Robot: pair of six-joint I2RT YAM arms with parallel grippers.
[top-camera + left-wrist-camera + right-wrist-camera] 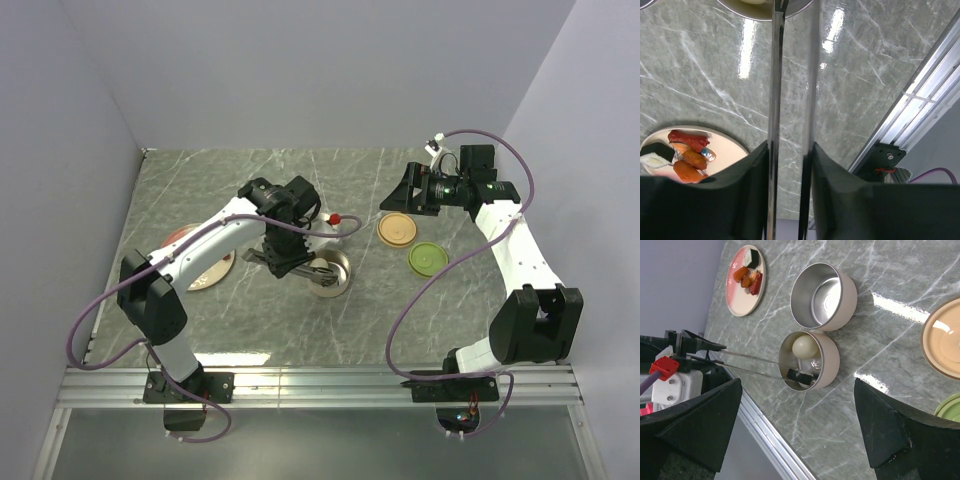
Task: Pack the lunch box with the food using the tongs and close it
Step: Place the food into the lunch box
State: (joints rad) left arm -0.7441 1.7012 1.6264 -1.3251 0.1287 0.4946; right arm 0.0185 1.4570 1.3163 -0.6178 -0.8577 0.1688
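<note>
In the middle of the grey marbled table, the top view hides most of what matters beneath the left arm. Only one small round shiny steel tin peeps out beside the wrist, and a second tin cannot be made out there. The wide pink round plate is crossed by the white forearm, so its food is out of sight. The right wrist view fills this in: an empty steel tin stands just beside the first, which holds a whitish round ball and a small dark piece. That piece sits at the tips of the long thin silvery metal tongs; whether the tips pinch it or merely touch it is too small to tell. The left wrist view shows the grip: the left gripper has its black fingers pressed onto the outer sides of the two tong arms, which run up to the tin's rim at the cut-off top edge. It also shows a corner of the plate with a red strip, orange chunks and a black-and-white piece, partly behind a finger. The right gripper hovers above the table, its jaws spread wide with nothing between them. The flat pale orange round lid and the flat green round lid lie whole on the table to the right of the tins in the top view. In the right wrist view both lids are cut by the frame edge.
</note>
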